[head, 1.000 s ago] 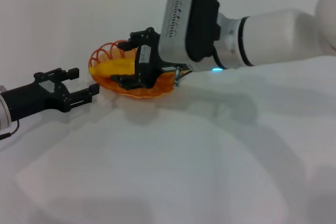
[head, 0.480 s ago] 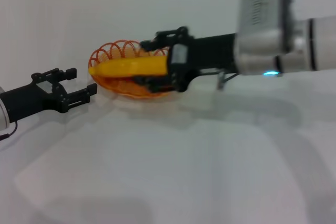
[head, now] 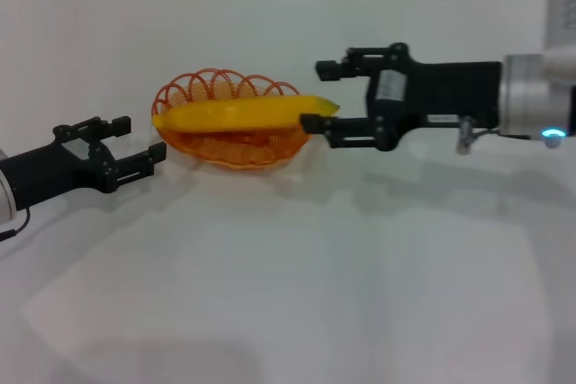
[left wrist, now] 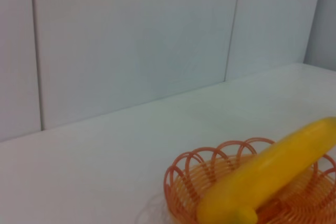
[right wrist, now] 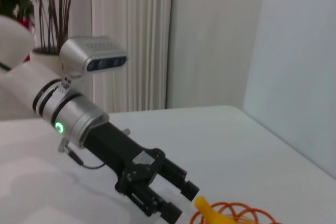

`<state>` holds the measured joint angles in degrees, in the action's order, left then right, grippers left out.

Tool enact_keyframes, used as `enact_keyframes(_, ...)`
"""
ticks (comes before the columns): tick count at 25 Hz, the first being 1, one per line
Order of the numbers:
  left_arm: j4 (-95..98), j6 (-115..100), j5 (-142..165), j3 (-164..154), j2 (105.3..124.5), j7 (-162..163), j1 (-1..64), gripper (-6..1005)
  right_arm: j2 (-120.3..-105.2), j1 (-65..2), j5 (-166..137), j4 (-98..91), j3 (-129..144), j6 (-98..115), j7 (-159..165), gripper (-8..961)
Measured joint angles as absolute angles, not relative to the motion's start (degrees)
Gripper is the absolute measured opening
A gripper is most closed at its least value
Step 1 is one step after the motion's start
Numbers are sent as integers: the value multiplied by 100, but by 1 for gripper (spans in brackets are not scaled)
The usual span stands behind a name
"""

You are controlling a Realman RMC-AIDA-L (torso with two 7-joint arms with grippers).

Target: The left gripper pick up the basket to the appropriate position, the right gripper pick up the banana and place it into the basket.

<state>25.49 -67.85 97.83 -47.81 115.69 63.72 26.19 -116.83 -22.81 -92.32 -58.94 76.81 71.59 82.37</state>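
Head view, banana: the banana [head: 241, 114] lay across the top of the basket [head: 225, 132], its long axis running from the robot's left to its right, almost level, and one pointed end reached past the rim toward the right arm.
Head view, right gripper: the right gripper [head: 319, 93] was just beside that pointed end, on the right side of the basket; its two fingers stood apart and held nothing. One finger was above the tip and the other below it, so the tip lay almost between them.
Head view, left gripper: the left gripper [head: 138, 144] rested low on the white table [head: 288, 294], near the left rim of the basket but not touching it, fingers apart and empty.
Head view, key relation: the banana lay to the left of the right gripper, along the same line as that arm. I judge that a straight pull back along this line would leave the fruit undisturbed.
Left wrist view, basket: the basket [left wrist: 181, 182] was close in front, with the banana [left wrist: 268, 174] resting diagonally on its rim. This arm's own fingers were not visible here.
Right wrist view, gripper: a black gripper [right wrist: 176, 198] with parted fingers appeared next to a yellow tip [right wrist: 207, 212] and some orange wire [right wrist: 247, 214]. The rest of the basket was cut off.
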Motion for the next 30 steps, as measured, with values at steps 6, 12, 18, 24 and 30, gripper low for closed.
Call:
enact_keyframes(6, 2549, -6785, 9781, -4778, 11575, 6372, 2619, 741, -11667, -2311, -9134, -5058, 6851, 7653, 7654, 701)
enact_keyframes(12, 2549, -6782, 9776, -4772, 11575, 6366, 2615, 741, -11650, -2317, -9170, -4740, 6750, 7657, 7545, 701)
enact_keyframes(18, 2571, -6776, 9775, -4772, 11614, 6288, 2571, 741, -11621, -2303, -9185, -4422, 6614, 7705, 7424, 701)
enact_keyframes(24, 2575, -6769, 9773, -4772, 11618, 6266, 2567, 741, -11608, -2304, -9248, -4192, 6520, 7721, 7325, 700)
enact_keyframes(30, 2575, -6767, 9741, -4772, 11626, 6225, 2566, 741, -11607, -2297, -9355, -4093, 6500, 7663, 7311, 700)
